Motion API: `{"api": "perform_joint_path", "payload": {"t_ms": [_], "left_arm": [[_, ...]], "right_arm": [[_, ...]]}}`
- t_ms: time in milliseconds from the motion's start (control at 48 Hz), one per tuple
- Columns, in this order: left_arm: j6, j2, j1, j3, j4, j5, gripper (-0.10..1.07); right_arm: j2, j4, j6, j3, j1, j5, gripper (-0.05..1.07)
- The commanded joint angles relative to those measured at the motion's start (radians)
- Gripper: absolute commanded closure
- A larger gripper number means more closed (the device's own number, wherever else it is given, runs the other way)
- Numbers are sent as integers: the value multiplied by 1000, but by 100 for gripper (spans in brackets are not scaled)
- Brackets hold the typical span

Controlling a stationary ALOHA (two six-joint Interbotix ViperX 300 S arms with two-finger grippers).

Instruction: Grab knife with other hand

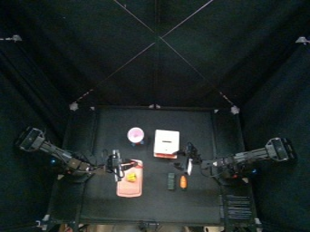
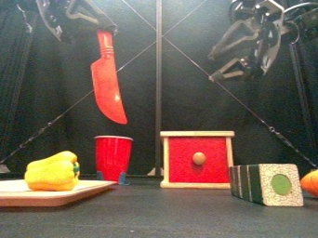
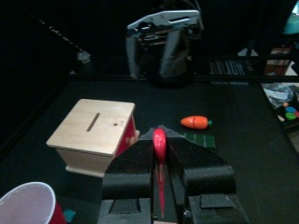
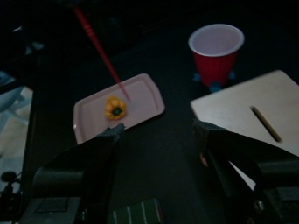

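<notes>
The thin red plastic knife (image 2: 108,82) is grasped in the left gripper (image 3: 159,162), blade hanging downward above the pink rectangular board (image 4: 117,108). The right gripper (image 4: 159,131) is held released at 3 o'clock, well apart from the knife.

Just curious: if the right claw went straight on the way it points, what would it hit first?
The right gripper would probably pass high over the bare table, on toward the left arm's side; what it would hit first is unclear.
</notes>
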Motion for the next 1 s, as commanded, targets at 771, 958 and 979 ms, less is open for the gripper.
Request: {"api": "perform_joint_path", "payload": {"t_ms": [771,958,979], "left_arm": [[-259,28,-35,-23,344,137,52],[-259,28,-57,-23,360,141,52],[-259,28,-58,-25,362,141,52]], "right_arm": [[327,-146,-6,-316,-11,-48,7],[344,-146,-5,-328,-34,-55,7],[344,-146,-3,-328,-37,-54,7]]}}
